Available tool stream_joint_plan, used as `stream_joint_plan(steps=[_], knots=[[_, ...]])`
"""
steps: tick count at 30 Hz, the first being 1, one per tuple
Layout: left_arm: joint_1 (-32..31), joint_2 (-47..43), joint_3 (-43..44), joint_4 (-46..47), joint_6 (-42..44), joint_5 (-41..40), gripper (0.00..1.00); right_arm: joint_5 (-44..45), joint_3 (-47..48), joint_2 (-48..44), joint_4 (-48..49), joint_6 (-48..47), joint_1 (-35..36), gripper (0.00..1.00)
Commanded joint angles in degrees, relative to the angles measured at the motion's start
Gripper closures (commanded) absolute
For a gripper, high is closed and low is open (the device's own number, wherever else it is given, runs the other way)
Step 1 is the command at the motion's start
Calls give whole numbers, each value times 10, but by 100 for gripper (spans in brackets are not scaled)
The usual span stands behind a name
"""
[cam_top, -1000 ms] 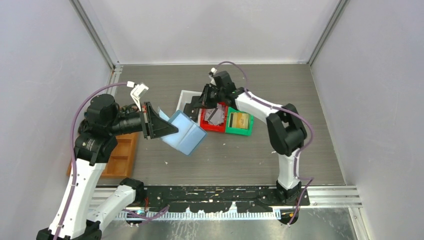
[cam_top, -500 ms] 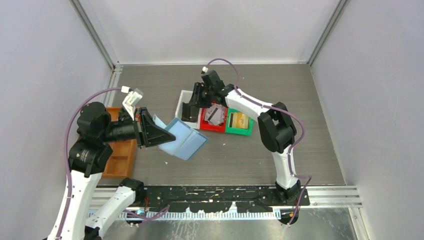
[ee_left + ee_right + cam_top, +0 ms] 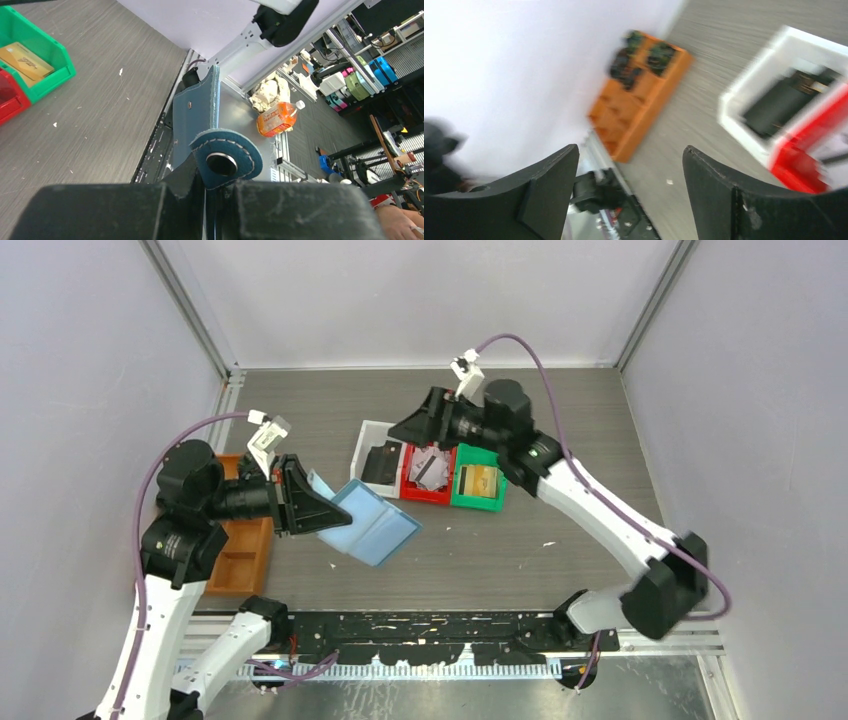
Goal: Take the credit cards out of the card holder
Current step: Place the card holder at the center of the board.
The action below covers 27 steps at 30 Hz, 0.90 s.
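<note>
1. Orange-brown compartment tray (image 3: 240, 552): at the table's far left, partly under the left arm. It plays no part in this step.
2. Left gripper (image 3: 340, 508): clamped on the card holder's edge beside its snap tab (image 3: 222, 162). This looks like a steadying grip that presents the slots to the other arm.
3. Card holder (image 3: 378, 530): blue, spread open and tilted, with the pale inner face turned up just left of the bins. No card shows in it from above. Its low corner hangs clear of the table.
4. White bin (image 3: 358, 452): holds a black card (image 3: 382, 462).
5. Red bin (image 3: 425, 497): holds silvery-grey cards (image 3: 430, 468).
6. Green bin (image 3: 478, 503): holds a gold card (image 3: 479, 478). The cards appear sorted by colour.
7. Right gripper (image 3: 405, 428): above the white and red bins, jaws wide apart with nothing between them. It is free for another pick.
</note>
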Motion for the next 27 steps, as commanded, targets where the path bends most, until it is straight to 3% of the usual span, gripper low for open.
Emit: stream_joint_plan(steps=[1, 4, 7, 12, 19, 21, 24, 27], knots=[[2, 10, 5, 32, 14, 22, 100, -168, -115, -93, 228, 111, 4, 18], [3, 13, 5, 31, 18, 24, 100, -204, -208, -146, 375, 205, 14, 17], [3, 14, 6, 22, 35, 24, 100, -197, -267, -193, 447, 244, 38, 15], [2, 18, 8, 8, 65, 6, 100, -174, -295, -228, 447, 236, 102, 15], [2, 29, 9, -117, 285, -74, 100, -118, -343, -225, 446, 243, 143, 18], [1, 33, -1, -137, 354, -107, 100, -98, -346, -224, 393, 227, 145, 19], [-13, 43, -26, -165, 452, -156, 100, 41, -294, -241, 116, 124, 143, 17], [-58, 67, -62, -193, 549, -235, 100, 135, -256, -248, -19, 81, 122, 16]])
